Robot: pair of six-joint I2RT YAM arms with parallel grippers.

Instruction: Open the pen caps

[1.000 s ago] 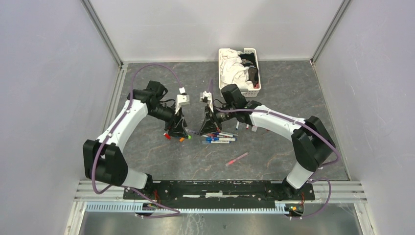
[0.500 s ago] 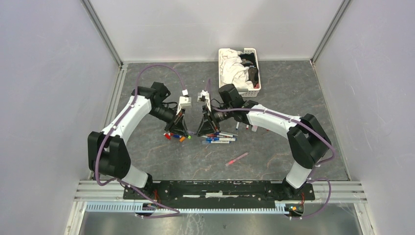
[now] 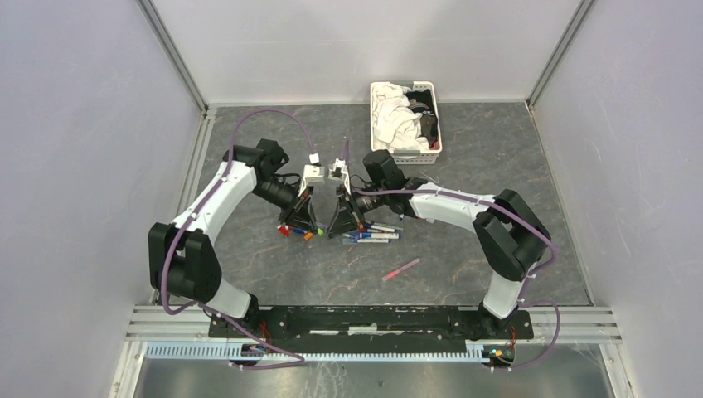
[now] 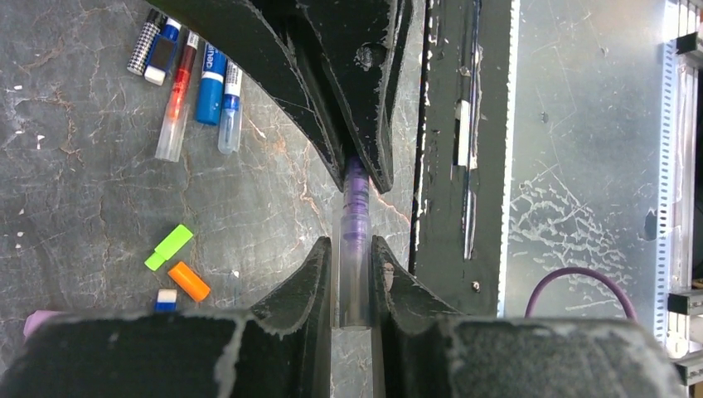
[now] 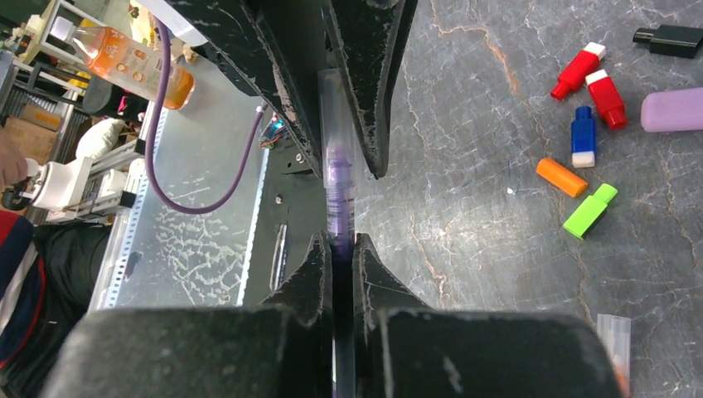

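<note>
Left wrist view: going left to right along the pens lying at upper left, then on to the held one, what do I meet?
Checkered pen → blue-topped short pen → red pen → thick blue pen → slim blue-and-white pen → purple pen, held mid-frame.

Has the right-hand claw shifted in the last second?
Yes. The right gripper has slid left, farther from the white basket and closer to the left gripper.

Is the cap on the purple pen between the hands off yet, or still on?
Still on: the purple pen runs unbroken from the left hand to the right hand; no gap shows.
</note>
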